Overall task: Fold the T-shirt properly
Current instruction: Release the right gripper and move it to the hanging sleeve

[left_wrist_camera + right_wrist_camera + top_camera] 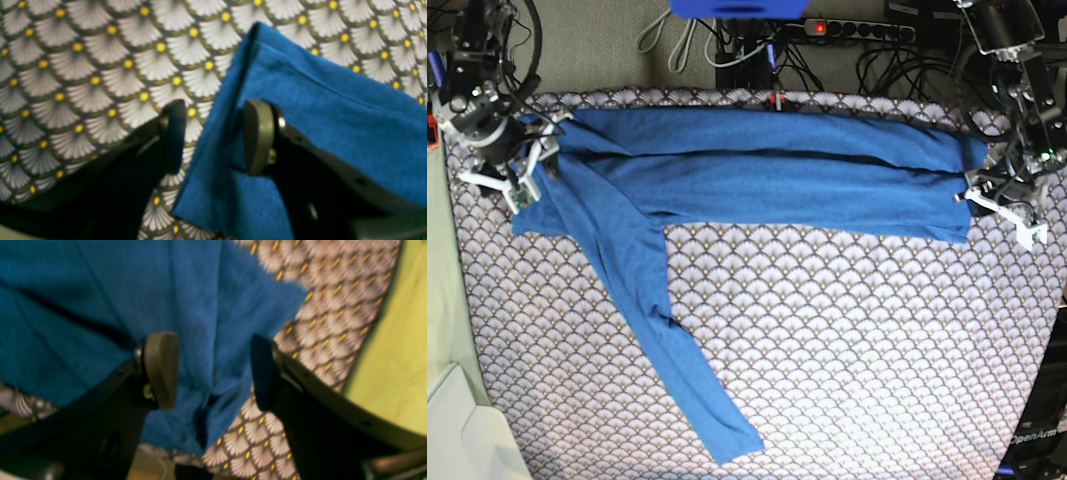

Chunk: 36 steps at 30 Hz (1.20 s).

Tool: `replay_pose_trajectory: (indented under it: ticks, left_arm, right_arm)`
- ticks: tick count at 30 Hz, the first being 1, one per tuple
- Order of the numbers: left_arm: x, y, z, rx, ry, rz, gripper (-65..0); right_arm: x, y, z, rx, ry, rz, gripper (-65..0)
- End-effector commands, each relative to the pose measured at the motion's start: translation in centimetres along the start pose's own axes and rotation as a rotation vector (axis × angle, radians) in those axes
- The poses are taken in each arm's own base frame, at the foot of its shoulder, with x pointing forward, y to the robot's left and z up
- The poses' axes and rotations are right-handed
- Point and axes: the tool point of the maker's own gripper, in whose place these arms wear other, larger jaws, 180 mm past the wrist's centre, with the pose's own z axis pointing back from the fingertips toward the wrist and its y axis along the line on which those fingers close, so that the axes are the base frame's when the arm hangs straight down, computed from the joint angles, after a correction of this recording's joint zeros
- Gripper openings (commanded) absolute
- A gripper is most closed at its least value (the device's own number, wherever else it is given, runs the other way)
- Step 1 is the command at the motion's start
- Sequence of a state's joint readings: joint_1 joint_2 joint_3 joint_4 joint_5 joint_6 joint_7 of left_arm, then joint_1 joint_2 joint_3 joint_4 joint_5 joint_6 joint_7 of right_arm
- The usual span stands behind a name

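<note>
Soft blue knit T-shirt lies band-folded; left tool and right tool gape apart.

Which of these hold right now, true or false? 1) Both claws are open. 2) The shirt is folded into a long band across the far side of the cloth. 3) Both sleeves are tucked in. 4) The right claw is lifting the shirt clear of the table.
1) True: the left claw and the right claw both stand open, fingers apart.
2) True: the shirt lies as a long band on the patterned cloth.
3) False: one sleeve trails out towards the near edge.
4) False: its fingers are spread, and the shirt lies flat on the cloth.
</note>
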<state>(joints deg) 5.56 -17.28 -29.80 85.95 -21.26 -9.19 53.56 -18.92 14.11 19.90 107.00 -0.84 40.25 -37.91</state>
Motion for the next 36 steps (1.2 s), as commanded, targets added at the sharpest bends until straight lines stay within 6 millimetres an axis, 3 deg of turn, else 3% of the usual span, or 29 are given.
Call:
replay_pose_trajectory:
  ticks: [1, 3, 7, 13, 21, 28, 34, 36]
  left_arm:
    - [1.7, 0.2, 0.5, 0.004, -0.047, -0.013, -37.0]
    - [1.7, 0.3, 0.5, 0.005, -0.048, -0.014, -37.0]
    - [1.6, 0.3, 0.5, 0.006, -0.045, -0.014, -37.0]
    - [1.3, 0.8, 0.7, 0.013, -0.036, -0.021, -37.0]
    - [1.0, 0.9, 0.7, 0.019, -0.029, -0.025, -36.9]
    - [0.9, 0.9, 0.7, 0.018, -0.028, -0.024, -36.1]
    - [0.9, 0.8, 0.6, 0.016, -0.029, -0.022, -22.6]
    - [0.9, 0.7, 0.6, 0.014, -0.031, -0.020, -20.8]
  right_arm:
    - [0.7, -1.3, 0.6, -0.035, -0.030, 0.004, -30.1]
    - [0.9, -1.8, 0.6, -0.047, -0.034, 0.002, -30.1]
    - [3.3, -4.2, 0.4, -0.098, -0.062, 0.019, -30.1]
    - [8.5, -6.1, -1.2, -0.117, -0.072, 0.087, -30.6]
    - [16.5, -3.5, -7.1, 0.030, -0.115, 0.175, -30.2]
    - [21.1, -2.9, -13.1, 0.179, -0.145, 0.039, -30.2]
    - [23.6, -1.7, -16.1, 0.286, -0.207, -0.082, -30.2]
    - [24.1, -1.4, -16.7, 0.306, -0.233, -0.114, -30.2]
